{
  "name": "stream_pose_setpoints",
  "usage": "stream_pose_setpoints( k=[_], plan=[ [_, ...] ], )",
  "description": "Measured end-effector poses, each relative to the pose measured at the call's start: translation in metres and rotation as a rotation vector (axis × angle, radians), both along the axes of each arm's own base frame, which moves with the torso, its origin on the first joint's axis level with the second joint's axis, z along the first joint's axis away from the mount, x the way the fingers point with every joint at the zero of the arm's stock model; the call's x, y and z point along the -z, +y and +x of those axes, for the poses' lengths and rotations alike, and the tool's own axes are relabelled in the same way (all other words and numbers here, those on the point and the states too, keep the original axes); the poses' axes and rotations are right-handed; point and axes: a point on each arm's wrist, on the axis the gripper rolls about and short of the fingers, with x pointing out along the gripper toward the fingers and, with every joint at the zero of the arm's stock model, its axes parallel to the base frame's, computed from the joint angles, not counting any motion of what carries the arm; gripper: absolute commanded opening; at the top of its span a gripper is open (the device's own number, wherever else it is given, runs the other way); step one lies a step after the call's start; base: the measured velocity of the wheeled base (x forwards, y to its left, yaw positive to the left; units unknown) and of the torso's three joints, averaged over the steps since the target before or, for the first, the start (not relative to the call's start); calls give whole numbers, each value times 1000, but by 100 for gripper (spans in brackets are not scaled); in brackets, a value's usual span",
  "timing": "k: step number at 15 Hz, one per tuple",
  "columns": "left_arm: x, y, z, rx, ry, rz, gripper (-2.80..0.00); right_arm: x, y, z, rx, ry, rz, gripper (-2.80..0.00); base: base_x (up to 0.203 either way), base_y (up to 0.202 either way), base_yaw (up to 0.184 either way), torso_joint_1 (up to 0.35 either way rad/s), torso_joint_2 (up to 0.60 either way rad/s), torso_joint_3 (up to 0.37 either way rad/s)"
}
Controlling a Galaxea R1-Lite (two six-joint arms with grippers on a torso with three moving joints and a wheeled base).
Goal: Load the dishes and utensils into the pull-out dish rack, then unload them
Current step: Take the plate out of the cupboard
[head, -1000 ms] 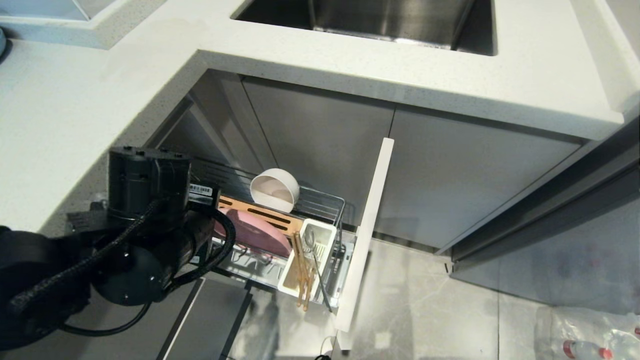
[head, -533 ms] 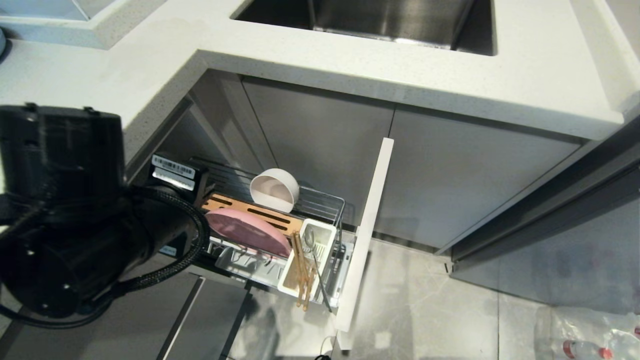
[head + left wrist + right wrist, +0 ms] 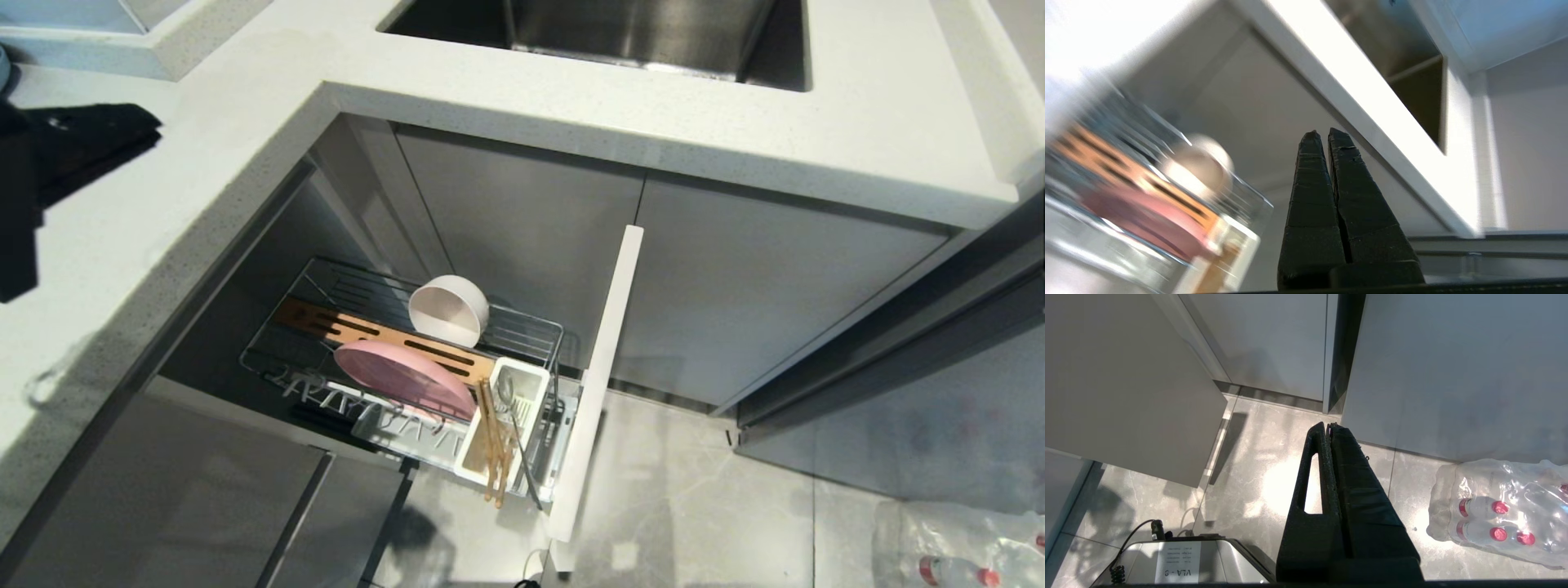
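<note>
The pull-out dish rack (image 3: 535, 331) stands drawn out under the counter, fixed to its pale drawer front (image 3: 600, 367). The cream-white bowl (image 3: 448, 309) lies tipped on its side at the back. The pink plate (image 3: 404, 376) leans against the wooden strip (image 3: 359, 328). Chopsticks (image 3: 494, 453) and spoon (image 3: 516, 433) sit in the white cutlery box (image 3: 531, 380). My left gripper (image 3: 1325, 134) is shut and empty, off to the side of the rack, where bowl (image 3: 1202, 169) and plate (image 3: 1141, 222) show blurred. Only a dark part of the left arm (image 3: 49, 163) shows at the head view's left edge. My right gripper (image 3: 1327, 426) is shut and empty above the floor.
A white countertop (image 3: 571, 106) with a steel sink (image 3: 637, 33) overhangs the rack. Grey cabinet doors (image 3: 735, 269) close the back. A shrink-wrapped pack of water bottles (image 3: 1502, 510) lies on the tiled floor at the right. My base (image 3: 1180, 559) is below the right arm.
My left arm has swung up and away from over the rack to the head view's left edge, uncovering the rack's left half. Plate, bowl and utensils have stayed where they were.
</note>
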Motion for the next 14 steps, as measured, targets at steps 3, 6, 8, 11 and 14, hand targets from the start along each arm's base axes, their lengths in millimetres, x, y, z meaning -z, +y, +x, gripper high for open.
stream_pose_setpoints(
  k=[3, 6, 8, 11, 14],
  plan=[
    [-9, 30, -14, -129, -99, 138, -280, 0, 0, 0, -1, 0, 0, -280, 0, 0, 0, 0, 0, 0],
    [-8, 58, -44, -241, -176, 260, -280, 0, 0, 0, 0, 0, 0, -280, 0, 0, 0, 0, 0, 0],
    [5, 68, -77, -228, -204, 357, -280, 0, 0, 0, 0, 0, 0, -280, 0, 0, 0, 0, 0, 0],
    [41, 74, -131, -158, -208, 474, -280, 0, 0, 0, 0, 0, 0, -280, 0, 0, 0, 0, 0, 0],
    [91, 68, -161, -128, -95, 553, -280, 0, 0, 0, 0, 0, 0, -280, 0, 0, 0, 0, 0, 0]
  ],
)
